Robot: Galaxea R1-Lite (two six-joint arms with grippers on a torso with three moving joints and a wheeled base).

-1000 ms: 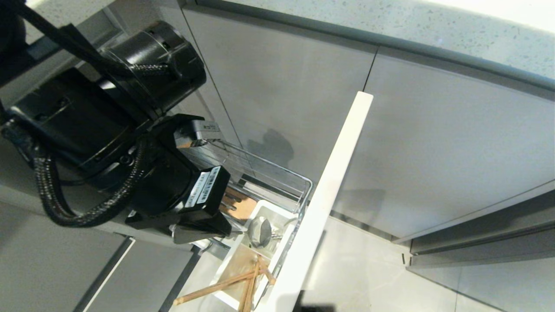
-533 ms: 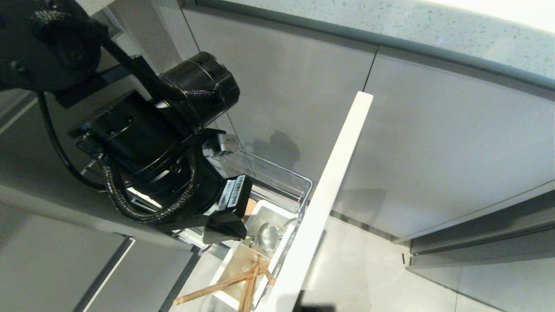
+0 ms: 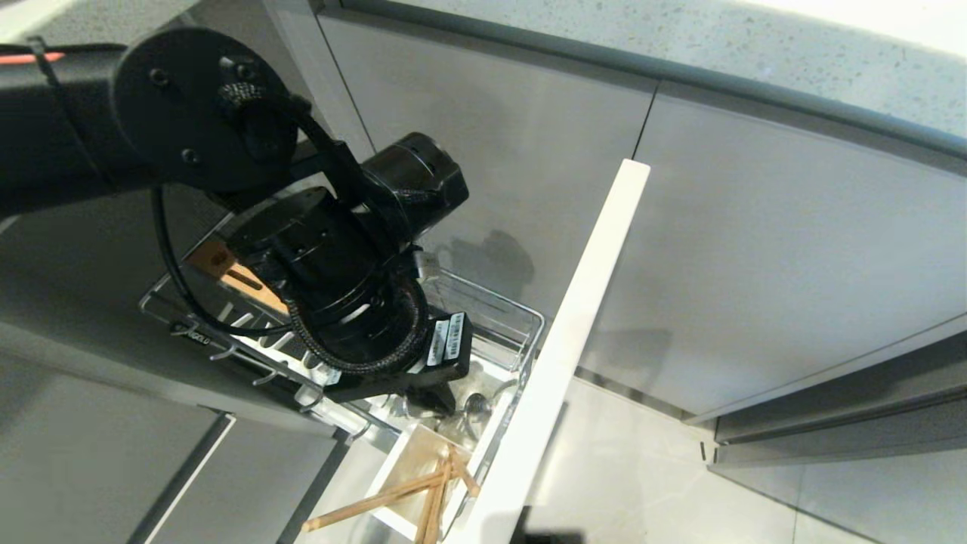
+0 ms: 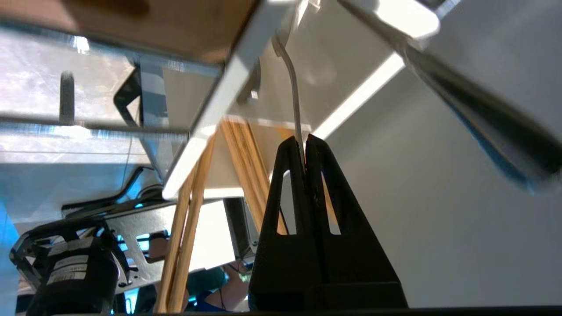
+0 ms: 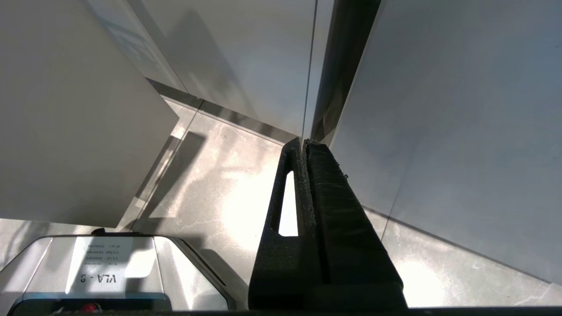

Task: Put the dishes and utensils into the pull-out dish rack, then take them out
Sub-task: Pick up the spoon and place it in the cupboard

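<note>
Left claw [image 4: 304, 141] clenched on spoon [image 4: 293, 83] handle tip, bowl end down inside white utensil tub [image 3: 495, 423] of pull-out dish rack [image 3: 521, 325]. Chopsticks [image 3: 423, 487] alongside in tub. Thin polished metal: light, stiff, likely slippery; pinch looks narrow, prone to pivot. Right claw [image 5: 304, 141] clenched empty, parked near floor.

We have swung our left gripper [image 4: 304, 141] rightward and lower over the utensil tub [image 3: 408, 457], carrying the spoon [image 3: 476, 406] along, baring the rack's wooden board [image 3: 227, 268]
</note>
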